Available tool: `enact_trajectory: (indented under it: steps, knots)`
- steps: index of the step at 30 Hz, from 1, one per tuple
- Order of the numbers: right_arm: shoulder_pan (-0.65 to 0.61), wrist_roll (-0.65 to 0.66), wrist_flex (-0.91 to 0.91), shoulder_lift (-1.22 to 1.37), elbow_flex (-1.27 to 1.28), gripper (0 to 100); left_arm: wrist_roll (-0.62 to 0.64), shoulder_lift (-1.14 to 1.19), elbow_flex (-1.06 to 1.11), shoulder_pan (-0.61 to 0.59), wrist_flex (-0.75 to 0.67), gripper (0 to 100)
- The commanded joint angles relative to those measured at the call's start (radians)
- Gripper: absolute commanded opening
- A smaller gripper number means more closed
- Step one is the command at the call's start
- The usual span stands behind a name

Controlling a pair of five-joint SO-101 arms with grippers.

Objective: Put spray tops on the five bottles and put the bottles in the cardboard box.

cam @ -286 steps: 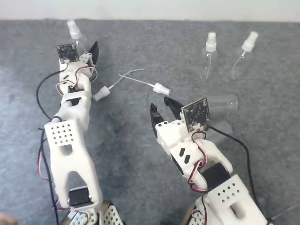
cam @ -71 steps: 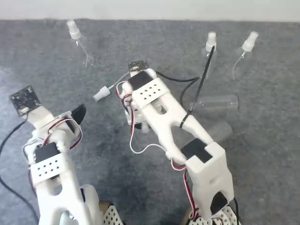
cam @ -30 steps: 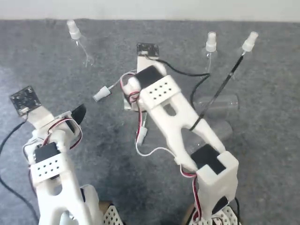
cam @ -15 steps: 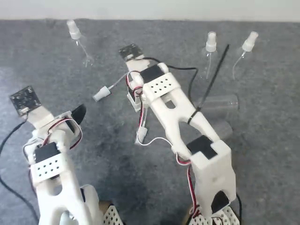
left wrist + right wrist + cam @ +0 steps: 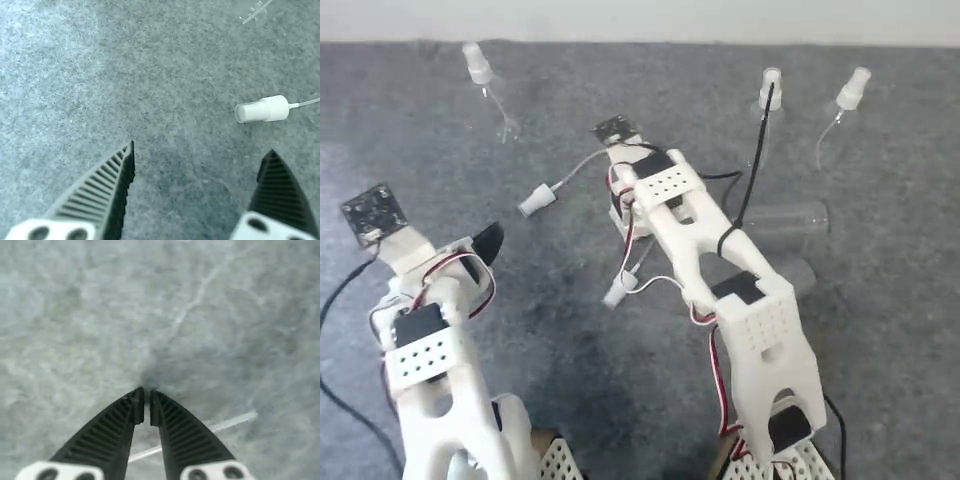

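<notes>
My right gripper point(image 5: 146, 390) is shut, its tips just above the grey carpet. A thin white tube point(image 5: 235, 420) crosses under its fingers; I cannot tell whether they touch it. In the high view the right arm point(image 5: 670, 195) stretches to the middle of the carpet. A loose spray top point(image 5: 535, 200) lies to its left. My left gripper point(image 5: 201, 147) stands open above bare carpet, with that spray top point(image 5: 262, 108) a little beyond one fingertip. Three clear bottles with spray tops stand at the back: point(image 5: 480, 70), point(image 5: 769, 90), point(image 5: 853, 90). Two bottles without tops lie on their sides: point(image 5: 785, 218), point(image 5: 795, 272).
The left arm point(image 5: 430, 340) stands at the near left with its gripper point(image 5: 482, 248) drawn back. Red and white wires hang from the right arm, with a second loose spray top lying on the carpet near them. A black cable point(image 5: 750, 160) arcs up toward the back bottles.
The left arm has pulled back from the far-left bottle. The middle spray top has moved toward the front. The right arm has reached out and swung slightly left, then moved down in the last second.
</notes>
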Motion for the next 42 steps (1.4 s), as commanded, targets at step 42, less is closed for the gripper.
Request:
enact_trajectory:
  steps: [42]
  knots:
    - [0.054, 0.155, 0.579, -0.364, 0.144, 1.7, 0.006, -0.031, 0.015, -0.006, -0.060, 36]
